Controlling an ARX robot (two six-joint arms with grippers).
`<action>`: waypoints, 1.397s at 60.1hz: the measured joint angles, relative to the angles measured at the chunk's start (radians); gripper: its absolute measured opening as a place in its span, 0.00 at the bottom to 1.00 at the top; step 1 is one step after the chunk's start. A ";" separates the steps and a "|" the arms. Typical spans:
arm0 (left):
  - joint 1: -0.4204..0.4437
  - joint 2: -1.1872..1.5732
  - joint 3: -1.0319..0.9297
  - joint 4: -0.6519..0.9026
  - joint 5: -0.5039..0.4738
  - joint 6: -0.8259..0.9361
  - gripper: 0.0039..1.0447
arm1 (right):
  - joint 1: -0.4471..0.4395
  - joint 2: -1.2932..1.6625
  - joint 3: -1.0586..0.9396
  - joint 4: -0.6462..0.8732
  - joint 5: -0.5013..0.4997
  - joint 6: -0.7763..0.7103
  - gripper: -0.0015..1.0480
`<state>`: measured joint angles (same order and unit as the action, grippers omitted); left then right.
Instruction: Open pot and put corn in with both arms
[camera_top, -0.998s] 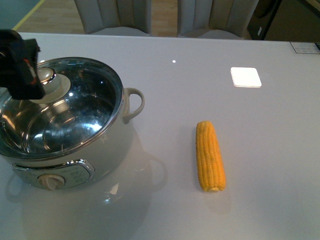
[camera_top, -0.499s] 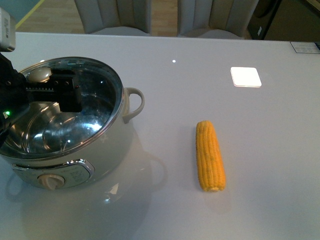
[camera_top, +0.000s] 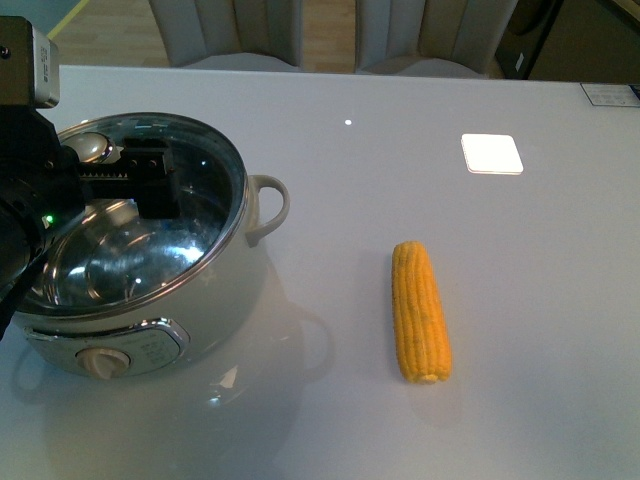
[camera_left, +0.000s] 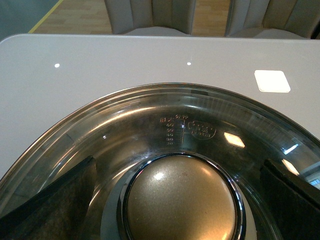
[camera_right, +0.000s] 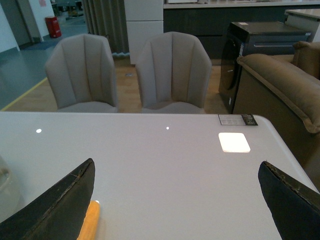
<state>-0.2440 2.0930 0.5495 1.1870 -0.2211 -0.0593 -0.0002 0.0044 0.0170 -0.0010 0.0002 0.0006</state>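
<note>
- The left jaws stand released, one of the fingers (camera_left: 52, 202) on each side of the lid's knob (camera_left: 180, 205). The knob sits squarely between them and just beneath, so the coming move should only need a close and a lift.
- The glass lid (camera_left: 165, 107) is seated on the pot (camera_top: 225, 300). The left arm (camera_top: 30, 200) hangs over it, and the opening step is not yet done.
- The corn (camera_top: 420, 312) lies flat on the table (camera_top: 540, 330), well apart from the pot on its handle side. Its long axis runs roughly away from the robot, with the broader end nearer.
- The right jaws are spread wide and hold nothing. Only the corn's tip (camera_right: 89, 222) shows, just beside one finger (camera_right: 62, 205) rather than between the pair, so those jaws would need to shift sideways and come down over the cob.
- The right arm does not show in the front view. Judging by the cob's side of the table, it is the nearer arm for the corn.
- Against half a second ago, the left arm has edged slightly further across the lid. Earlier still it was only at the lid's outer side. The corn and pot have not moved.
</note>
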 joint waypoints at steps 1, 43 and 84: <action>-0.002 0.000 0.002 -0.002 0.000 -0.003 0.87 | 0.000 0.000 0.000 0.000 0.000 0.000 0.92; -0.005 -0.030 0.005 -0.035 -0.029 -0.029 0.42 | 0.000 0.000 0.000 0.000 0.000 0.000 0.92; 0.101 -0.380 0.005 -0.290 0.016 -0.019 0.42 | 0.000 0.000 0.000 0.000 0.000 0.000 0.92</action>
<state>-0.1425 1.7130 0.5545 0.8974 -0.2047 -0.0788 -0.0006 0.0044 0.0170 -0.0010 -0.0002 0.0006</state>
